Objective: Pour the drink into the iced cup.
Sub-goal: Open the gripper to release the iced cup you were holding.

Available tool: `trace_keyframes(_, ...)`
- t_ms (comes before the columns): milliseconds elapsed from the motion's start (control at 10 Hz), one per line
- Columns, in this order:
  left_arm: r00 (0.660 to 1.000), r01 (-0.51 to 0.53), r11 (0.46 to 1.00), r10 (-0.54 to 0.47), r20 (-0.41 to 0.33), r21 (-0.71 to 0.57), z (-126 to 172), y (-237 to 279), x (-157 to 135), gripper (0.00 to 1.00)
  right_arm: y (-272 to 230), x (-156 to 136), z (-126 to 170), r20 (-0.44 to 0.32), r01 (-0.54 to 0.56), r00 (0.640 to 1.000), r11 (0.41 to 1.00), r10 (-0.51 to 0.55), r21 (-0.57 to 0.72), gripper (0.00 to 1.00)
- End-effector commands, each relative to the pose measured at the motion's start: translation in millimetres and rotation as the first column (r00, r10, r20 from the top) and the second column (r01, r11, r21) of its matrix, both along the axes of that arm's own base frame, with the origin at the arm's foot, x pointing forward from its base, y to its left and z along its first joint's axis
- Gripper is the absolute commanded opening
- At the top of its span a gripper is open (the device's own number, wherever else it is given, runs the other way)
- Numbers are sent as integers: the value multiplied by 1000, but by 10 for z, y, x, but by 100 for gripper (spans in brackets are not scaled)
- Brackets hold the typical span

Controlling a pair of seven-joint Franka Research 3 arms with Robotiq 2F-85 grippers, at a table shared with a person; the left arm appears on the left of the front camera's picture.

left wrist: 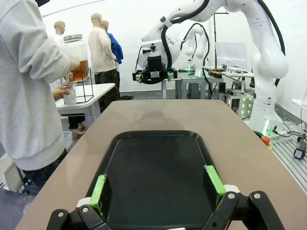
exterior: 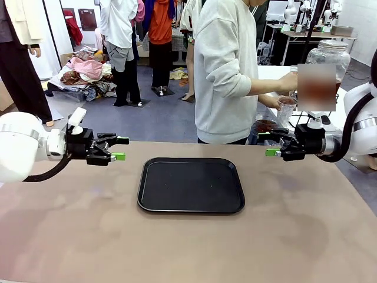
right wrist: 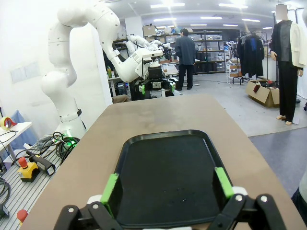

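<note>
A person stands at a side table beyond the far right corner, holding a clear cup (exterior: 286, 110) under a glass dispenser jar (exterior: 327, 56). In the left wrist view the cup (left wrist: 70, 94) sits below the jar, which holds the amber drink (left wrist: 80, 68). I cannot tell whether there is ice in the cup. My left gripper (exterior: 120, 148) hovers open over the table's left side with nothing between its green pads (left wrist: 99, 189). My right gripper (exterior: 268, 144) hovers open on the right, facing it, pads (right wrist: 223, 182) apart and holding nothing.
A black tray (exterior: 190, 184) lies flat mid-table between the two grippers, also under my fingers as the tray (left wrist: 156, 167) and the tray (right wrist: 168, 167). The brown tabletop (exterior: 88, 236) surrounds it. The person's body (exterior: 224, 71) stands at the far edge.
</note>
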State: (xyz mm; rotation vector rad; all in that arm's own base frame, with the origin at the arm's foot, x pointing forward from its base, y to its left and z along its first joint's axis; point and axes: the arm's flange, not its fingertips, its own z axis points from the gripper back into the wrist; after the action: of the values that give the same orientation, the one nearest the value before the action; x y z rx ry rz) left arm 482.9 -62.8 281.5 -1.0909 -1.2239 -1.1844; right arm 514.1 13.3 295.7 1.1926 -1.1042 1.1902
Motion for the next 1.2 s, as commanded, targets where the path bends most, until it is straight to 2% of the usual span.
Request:
trace_keyframes(0, 1000, 1, 1000, -1, -6, -1, 16, -7, 13, 100, 4, 15, 30, 1, -1, 1000, 1000, 1, -1, 100)
trace_keyframes(1100, 1000, 1, 1000, -1, -6, -1, 16, -7, 13, 100, 4, 15, 30, 1, -1, 1000, 1000, 1, -1, 100)
